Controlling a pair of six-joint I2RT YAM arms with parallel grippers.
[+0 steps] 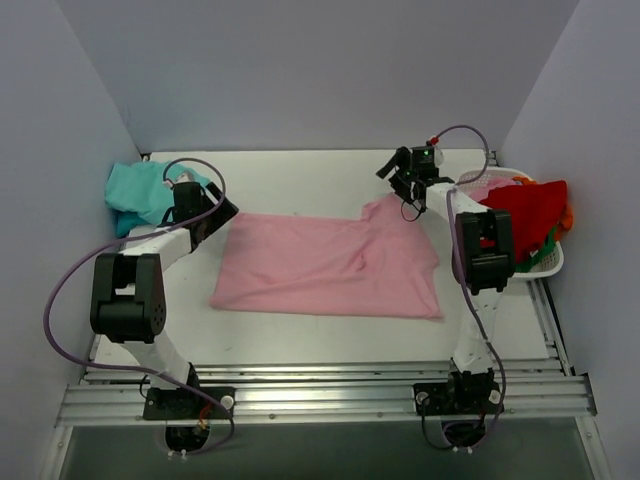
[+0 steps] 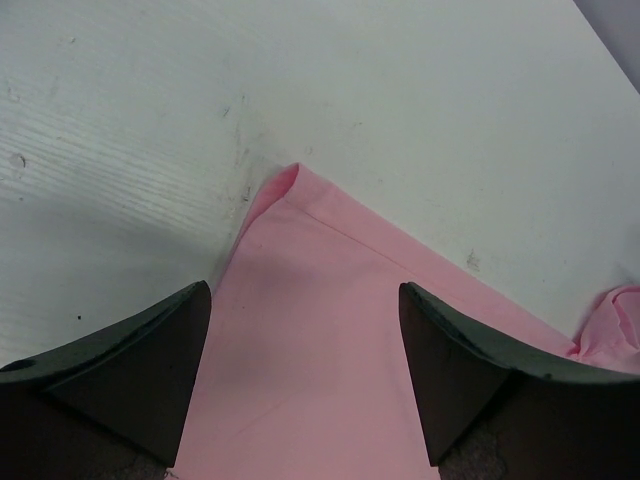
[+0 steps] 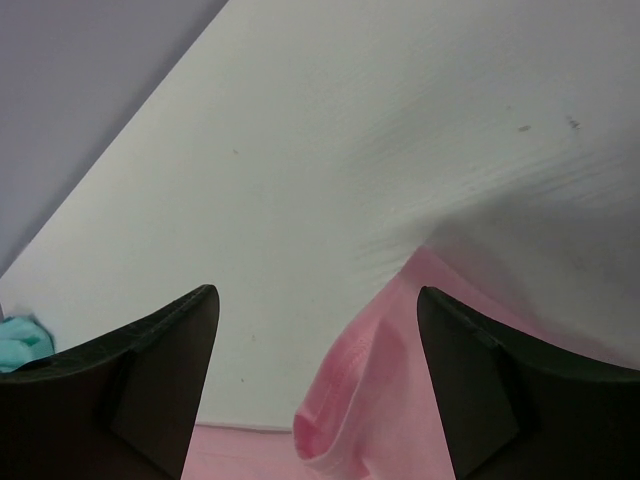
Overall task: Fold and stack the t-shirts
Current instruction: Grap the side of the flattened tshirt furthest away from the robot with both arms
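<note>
Looks soft, light, limp, best pinched at the corner and sleeve of the pink t-shirt — left gripper and right gripper both gaping, empty.

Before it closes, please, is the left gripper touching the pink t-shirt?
No: the left wrist view shows the open left gripper over the pink t-shirt, still clear of it.

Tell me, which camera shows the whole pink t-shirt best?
The top external view: the pink t-shirt lies spread out there, almost wholly in sight. The left wrist view shows only one corner of it, and the right wrist view only a bunched-up edge.
</note>
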